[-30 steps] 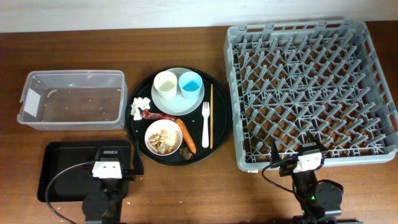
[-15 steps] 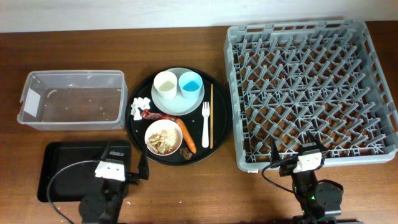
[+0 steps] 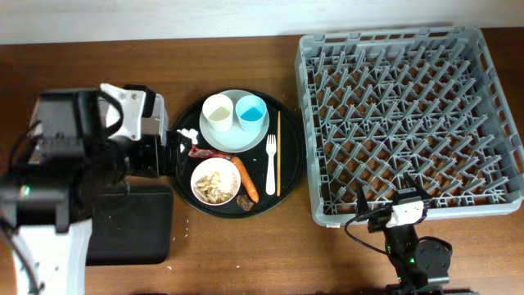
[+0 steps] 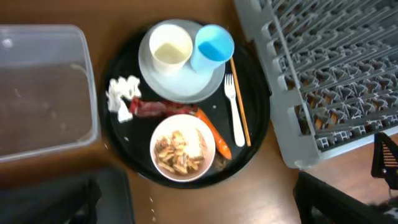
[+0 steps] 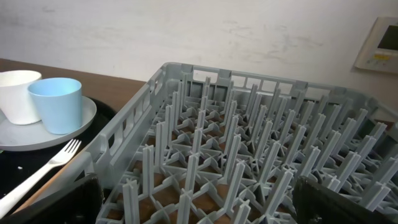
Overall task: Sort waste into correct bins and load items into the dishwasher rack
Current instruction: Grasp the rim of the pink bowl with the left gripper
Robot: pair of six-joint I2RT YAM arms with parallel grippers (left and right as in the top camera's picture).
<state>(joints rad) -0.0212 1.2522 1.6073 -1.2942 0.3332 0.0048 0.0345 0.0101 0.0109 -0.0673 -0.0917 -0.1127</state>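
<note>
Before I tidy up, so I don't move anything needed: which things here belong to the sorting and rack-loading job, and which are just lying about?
Job: tissue, wrapper, carrot, scraps, lump, cream cup, blue cup, plate, bowl, fork, chopsticks, tub, black bin, rack.
Just there: round tray, table.

A big round black tray (image 4: 134, 152) lies below and ahead of the left pincer (image 4: 199, 208). Its near rim is just in front of the tips and its far rim is well ahead. The brown wood-grain tabletop (image 3: 246, 254) spreads beneath that pincer and beneath the right pincer (image 5: 199, 202), showing on every side of the tray. Far ahead of the right pincer stands a pale, scuffed wall (image 5: 186, 37). Up and to the right of that pincer, a beige wall panel (image 5: 379, 43) hangs on the wall, cut off by the frame edge.
</note>
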